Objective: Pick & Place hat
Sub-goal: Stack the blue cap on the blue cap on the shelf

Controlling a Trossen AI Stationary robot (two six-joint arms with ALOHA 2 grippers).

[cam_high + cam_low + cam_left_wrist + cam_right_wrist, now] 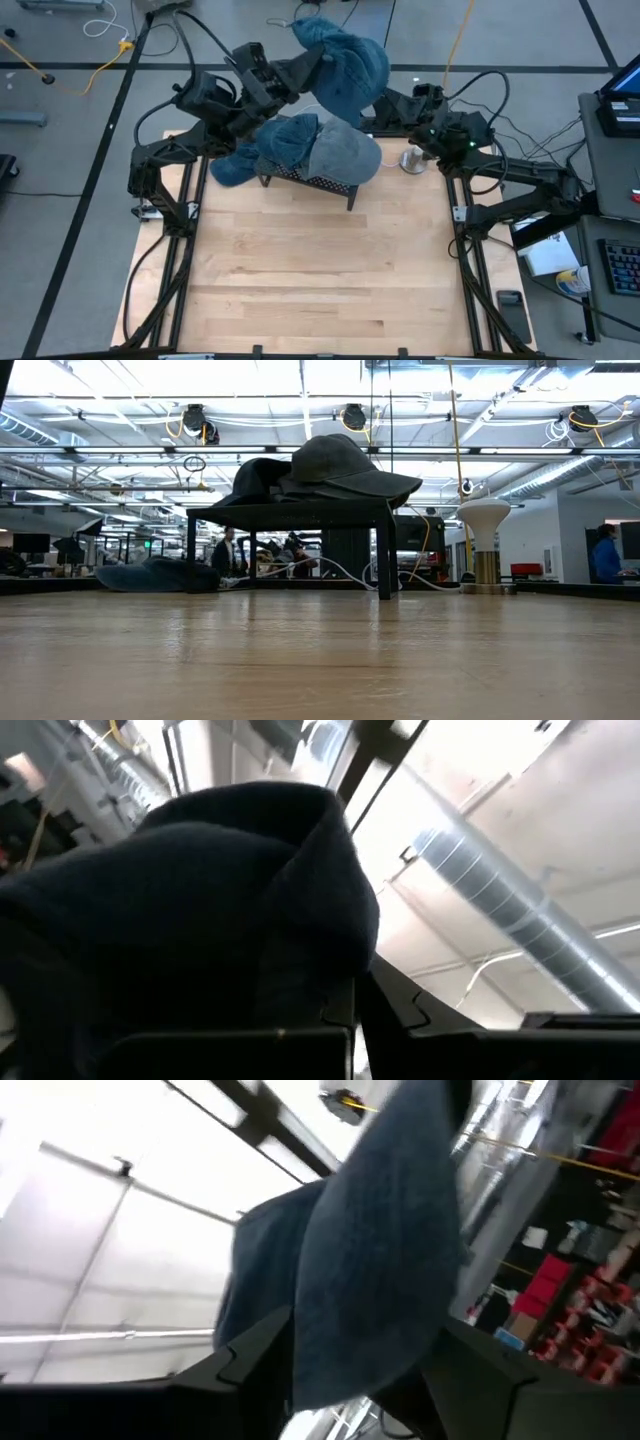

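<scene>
The left (318, 58) gripper, with the right (372, 112) one still closing, pinched the blue hat (345, 68), hanging between them above the black rack (310, 178).

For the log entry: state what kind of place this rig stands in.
Most likely a large open robotics lab or workshop. The low view shows exposed ceiling ducts with hanging cables, people at desks behind the wooden table, and the high view shows cables across the floor.

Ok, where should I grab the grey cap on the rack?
Grip the grey cap by its bill, jutting flat past the black rack toward the white stand; come in level from that side. Left gripper holds the raised blue hat; right gripper is still closing on it.
</scene>
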